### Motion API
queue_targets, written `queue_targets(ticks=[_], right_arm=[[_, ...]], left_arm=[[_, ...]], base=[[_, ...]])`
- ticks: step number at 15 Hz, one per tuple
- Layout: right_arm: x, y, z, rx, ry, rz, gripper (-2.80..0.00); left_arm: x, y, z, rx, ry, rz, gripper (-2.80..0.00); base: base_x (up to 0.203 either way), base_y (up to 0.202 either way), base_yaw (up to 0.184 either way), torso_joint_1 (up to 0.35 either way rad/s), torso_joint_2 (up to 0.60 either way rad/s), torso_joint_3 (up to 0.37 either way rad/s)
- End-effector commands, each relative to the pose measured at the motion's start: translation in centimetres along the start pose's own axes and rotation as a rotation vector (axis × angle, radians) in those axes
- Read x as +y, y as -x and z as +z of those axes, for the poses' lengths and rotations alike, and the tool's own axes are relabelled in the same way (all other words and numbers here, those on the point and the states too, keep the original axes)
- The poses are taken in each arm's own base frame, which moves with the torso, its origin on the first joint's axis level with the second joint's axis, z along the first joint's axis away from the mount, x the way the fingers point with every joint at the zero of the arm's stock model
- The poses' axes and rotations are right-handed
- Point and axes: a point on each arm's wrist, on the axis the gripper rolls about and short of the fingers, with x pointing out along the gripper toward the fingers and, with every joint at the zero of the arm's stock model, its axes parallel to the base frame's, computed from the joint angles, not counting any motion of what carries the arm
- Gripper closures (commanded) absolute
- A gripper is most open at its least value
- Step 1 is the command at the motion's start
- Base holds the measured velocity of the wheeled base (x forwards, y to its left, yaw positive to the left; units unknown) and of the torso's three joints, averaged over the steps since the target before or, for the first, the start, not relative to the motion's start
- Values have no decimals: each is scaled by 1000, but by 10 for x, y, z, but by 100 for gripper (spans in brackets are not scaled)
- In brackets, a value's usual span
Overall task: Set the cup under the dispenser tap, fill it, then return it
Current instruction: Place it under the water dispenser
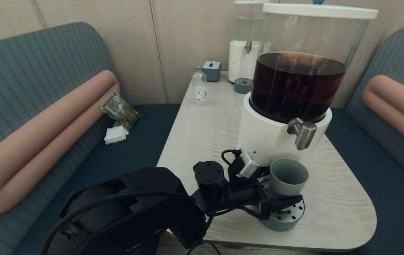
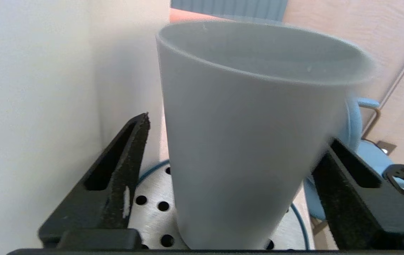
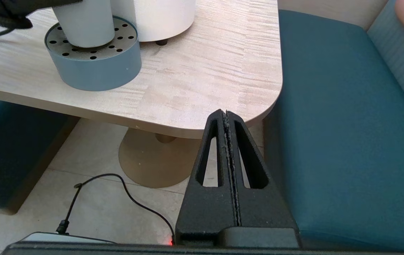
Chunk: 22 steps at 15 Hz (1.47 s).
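The grey-green cup (image 1: pixel 289 177) stands upright on the round perforated drip tray (image 1: pixel 287 216), just below and slightly left of the steel dispenser tap (image 1: pixel 304 134) of the dark-drink dispenser (image 1: pixel 294 88). My left gripper (image 1: pixel 280 186) reaches in from the left and is open around the cup's lower half. In the left wrist view the cup (image 2: pixel 251 134) fills the space between the fingers (image 2: pixel 131 156), with a gap on one side. My right gripper (image 3: pixel 226 112) is shut on nothing, parked low beside the table's near right corner.
At the table's back stand a clear-liquid dispenser (image 1: pixel 246 42), a small glass bottle (image 1: pixel 199 86), a blue-grey box (image 1: pixel 211 71) and a second drip tray (image 1: pixel 243 85). Blue benches flank the table (image 1: pixel 202 134). A snack packet (image 1: pixel 120 109) lies on the left bench.
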Motion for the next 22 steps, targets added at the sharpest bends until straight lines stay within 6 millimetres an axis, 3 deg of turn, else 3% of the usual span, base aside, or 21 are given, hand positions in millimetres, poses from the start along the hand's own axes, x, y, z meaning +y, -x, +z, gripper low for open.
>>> queue_targets(ticks=[1, 8, 22], right_arm=[[0, 0, 0, -3, 1, 1, 0], [0, 0, 0, -3, 1, 1, 0], [0, 0, 0, -3, 1, 1, 0]], left_arm=[[-1, 0, 4, -11, -6, -7, -280], [-6, 7, -3, 28, 23, 4, -280], [-15, 27, 10, 66, 42, 23, -280]], base=[[0, 0, 0, 0, 0, 0], [0, 0, 0, 0, 0, 0], [0, 0, 0, 0, 0, 0]])
